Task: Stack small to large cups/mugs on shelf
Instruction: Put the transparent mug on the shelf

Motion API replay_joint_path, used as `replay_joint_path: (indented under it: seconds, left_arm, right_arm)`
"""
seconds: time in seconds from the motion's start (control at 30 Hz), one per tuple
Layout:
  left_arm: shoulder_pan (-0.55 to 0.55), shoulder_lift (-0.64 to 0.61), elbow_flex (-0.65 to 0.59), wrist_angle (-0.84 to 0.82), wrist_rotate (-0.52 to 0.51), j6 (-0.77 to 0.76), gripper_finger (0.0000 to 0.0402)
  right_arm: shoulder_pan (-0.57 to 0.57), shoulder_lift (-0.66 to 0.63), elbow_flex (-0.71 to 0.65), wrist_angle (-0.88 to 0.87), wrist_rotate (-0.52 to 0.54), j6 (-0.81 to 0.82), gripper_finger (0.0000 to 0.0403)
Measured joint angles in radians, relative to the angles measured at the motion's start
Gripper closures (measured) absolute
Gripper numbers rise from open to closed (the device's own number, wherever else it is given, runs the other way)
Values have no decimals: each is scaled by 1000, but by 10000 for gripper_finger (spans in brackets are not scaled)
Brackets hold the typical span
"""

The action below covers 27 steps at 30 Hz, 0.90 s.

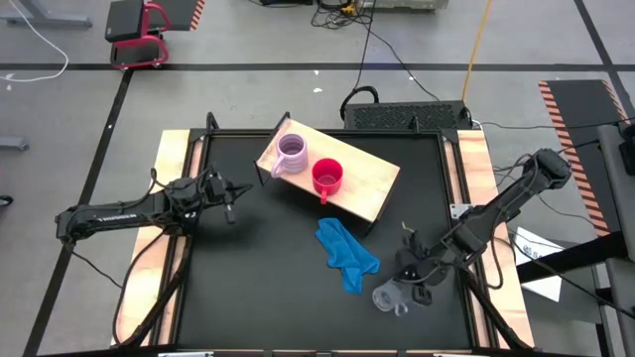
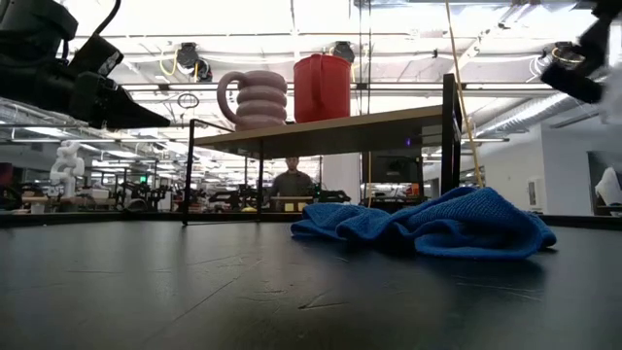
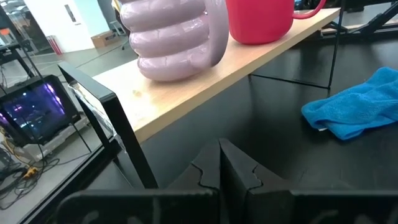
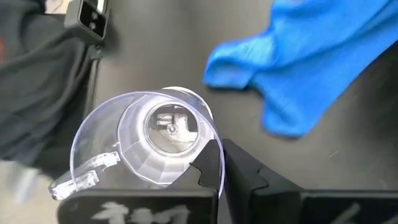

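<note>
The right gripper point(image 4: 222, 165) is clamped on the rim of the clear cup point(image 4: 146, 143), which is held up above the black tabletop point(image 1: 268, 268) just beside the blue cloth point(image 1: 346, 254). The lilac mug point(image 1: 292, 153) and red mug point(image 1: 327, 177) stand side by side on the wooden shelf point(image 1: 372, 178). The left gripper point(image 3: 221, 163) hovers near the shelf, jaws closed on nothing

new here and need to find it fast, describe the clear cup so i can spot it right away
Start at the black tabletop and go to the right arm's side, past the blue cloth. The clear cup is held up there off the table, with the right end effector shut on its rim. Unlike the lilac mug and red mug on the shelf, it is see-through.
</note>
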Motion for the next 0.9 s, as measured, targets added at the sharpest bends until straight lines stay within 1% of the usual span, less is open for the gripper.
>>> replay_joint_path:
  seconds: [0.17,0.27,0.37,0.47,0.63,0.77,0.83,0.9]
  left_arm:
    - [0,0,0,0,0,0,398]
    - [0,0,0,-6,0,0,398]
    - [0,0,0,-16,0,0,398]
    - [0,0,0,-20,0,0,398]
    - [0,0,0,-18,0,12,398]
    - [0,0,0,-15,0,23,398]
    - [0,0,0,-15,0,23,398]
    - [0,0,0,-14,0,23,398]
  right_arm:
    - [26,-83,-1,-33,140,-129,402]
    - [54,-161,-33,-10,240,-193,402]
    - [79,-243,-98,24,286,-238,402]
    - [96,-337,-196,83,333,-249,402]
    - [98,-472,-363,234,342,-265,403]
    - [98,-545,-440,269,408,-306,403]
    - [90,-575,-467,307,461,-357,403]
    - [71,-597,-489,387,488,-446,403]
